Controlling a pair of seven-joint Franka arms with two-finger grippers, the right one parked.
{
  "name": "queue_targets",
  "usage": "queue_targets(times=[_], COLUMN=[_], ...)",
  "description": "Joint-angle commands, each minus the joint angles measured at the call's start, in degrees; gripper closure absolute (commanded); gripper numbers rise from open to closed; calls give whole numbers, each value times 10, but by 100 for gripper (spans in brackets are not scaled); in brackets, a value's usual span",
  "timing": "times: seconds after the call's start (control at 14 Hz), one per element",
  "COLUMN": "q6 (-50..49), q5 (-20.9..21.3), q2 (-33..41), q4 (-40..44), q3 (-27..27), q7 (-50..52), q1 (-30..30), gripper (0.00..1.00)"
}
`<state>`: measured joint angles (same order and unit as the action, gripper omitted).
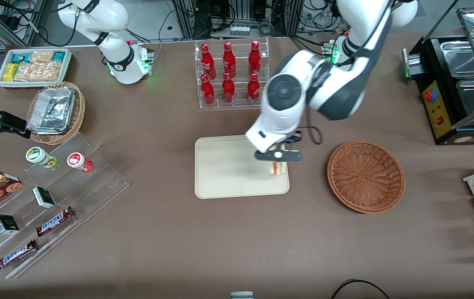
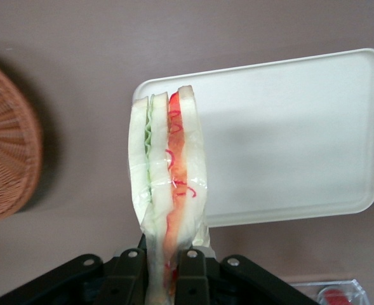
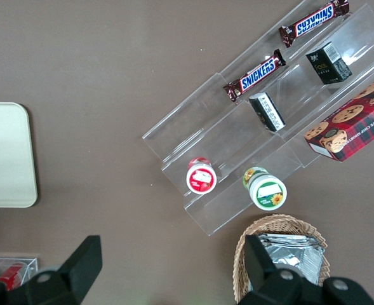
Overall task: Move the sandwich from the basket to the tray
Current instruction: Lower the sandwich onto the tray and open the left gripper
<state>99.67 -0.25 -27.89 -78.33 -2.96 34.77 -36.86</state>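
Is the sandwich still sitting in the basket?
No: the pincer is shut on the sandwich above the tray's edge, and the basket is empty.

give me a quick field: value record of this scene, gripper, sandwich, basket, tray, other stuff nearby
gripper: left arm's gripper, shut on the sandwich, above the tray's edge nearest the basket
sandwich: sandwich clear-wrapped, held by one end between the fingers, off the tray surface as far as the wrist view shows
basket: basket has nothing in it, beside the tray, toward the working arm's end of the table
tray: tray bare
nearby: rack of red bottles, farther from the front camera than the tray
task stage: sandwich out of the basket, not yet released
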Motion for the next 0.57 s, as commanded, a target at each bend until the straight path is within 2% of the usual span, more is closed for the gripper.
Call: queue_targets(times=[0.0, 0.29, 0.5], q6=[23, 87, 125], q5=[-2, 1, 0], q2=[-44, -89, -123], q4=[31, 30, 29], q3=[8, 8, 8], q7=[42, 71, 72], q1=[-37, -71, -74], gripper=[100, 100, 100])
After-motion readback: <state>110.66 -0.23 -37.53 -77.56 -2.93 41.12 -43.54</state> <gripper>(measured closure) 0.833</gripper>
